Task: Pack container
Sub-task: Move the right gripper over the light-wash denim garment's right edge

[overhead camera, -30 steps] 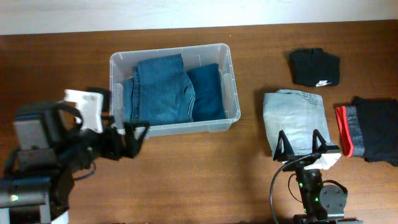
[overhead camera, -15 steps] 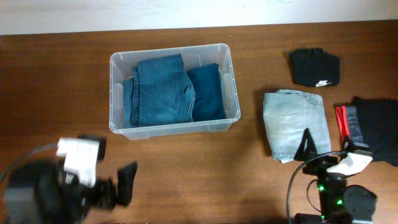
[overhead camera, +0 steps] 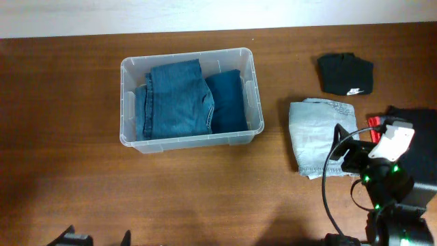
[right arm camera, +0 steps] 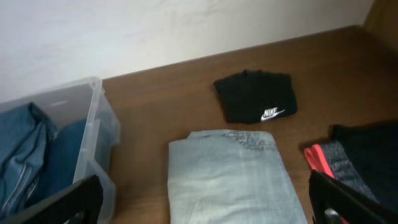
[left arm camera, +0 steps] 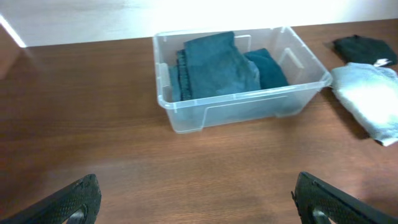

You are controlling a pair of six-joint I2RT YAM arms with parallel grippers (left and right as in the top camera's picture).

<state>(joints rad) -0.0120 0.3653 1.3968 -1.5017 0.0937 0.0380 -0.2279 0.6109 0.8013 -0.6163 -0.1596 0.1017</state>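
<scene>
The clear plastic container (overhead camera: 186,56) stands at the left-centre of the table. It holds folded blue jeans (overhead camera: 174,99) and a dark teal folded garment (overhead camera: 227,102). It also shows in the left wrist view (left arm camera: 242,104) and at the left of the right wrist view (right arm camera: 94,118). My right gripper (overhead camera: 354,137) is open and empty, high at the right edge of folded light-wash jeans (overhead camera: 315,130); its fingers (right arm camera: 205,208) are between those jeans (right arm camera: 230,174) and the black garment with the red band. My left gripper (left arm camera: 199,205) is open and empty above bare table, well in front of the container. It barely shows at the bottom edge of the overhead view (overhead camera: 95,239).
A folded black garment with a white logo (overhead camera: 345,74) lies at the back right and shows in the right wrist view (right arm camera: 255,96). A black and grey garment with a red band (overhead camera: 410,133) lies at the right edge, beside the light jeans.
My left arm has pulled back from the container's front-left corner to the table's near edge. My right arm has moved right and towards the back, beside the light jeans.
</scene>
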